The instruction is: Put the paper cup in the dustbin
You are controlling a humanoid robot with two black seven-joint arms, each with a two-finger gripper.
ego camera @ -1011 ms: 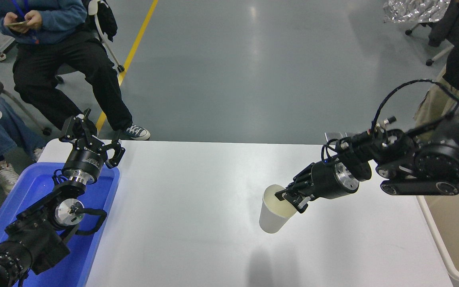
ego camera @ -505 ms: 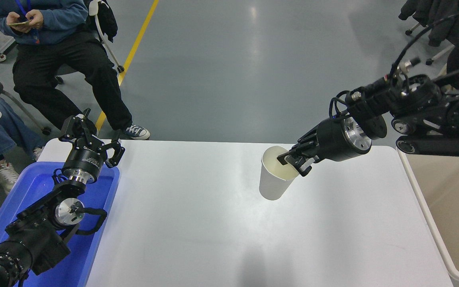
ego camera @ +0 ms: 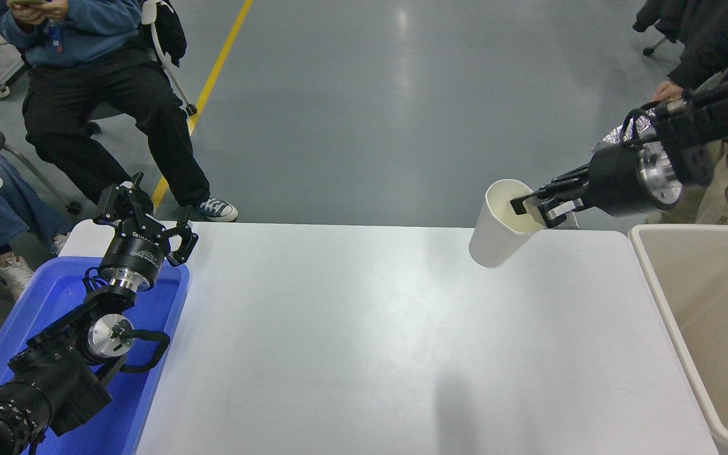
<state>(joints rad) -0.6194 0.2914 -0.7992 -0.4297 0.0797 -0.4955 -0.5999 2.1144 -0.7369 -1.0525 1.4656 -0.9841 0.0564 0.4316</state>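
Observation:
The white paper cup [ego camera: 497, 230] with a cream inside hangs in the air above the table's far right part, tilted, its mouth up. My right gripper [ego camera: 536, 212] comes in from the right edge and is shut on the cup's rim, one finger inside the cup and one outside. The beige dustbin [ego camera: 673, 297] stands off the table's right edge, to the right of the cup and lower in the picture; it looks empty where it shows. My left gripper [ego camera: 152, 212] is parked at the lower left over the blue tray, fingers spread.
A blue plastic tray [ego camera: 168, 322] sits at the table's left edge under the left arm. A seated person [ego camera: 86, 95] is at the far left. Another person [ego camera: 705, 50] in dark clothes stands behind the right arm at the far right.
My right gripper has lifted the cup from low over the table's middle and carried it up and to the right, closer to the dustbin. The left arm has not moved.

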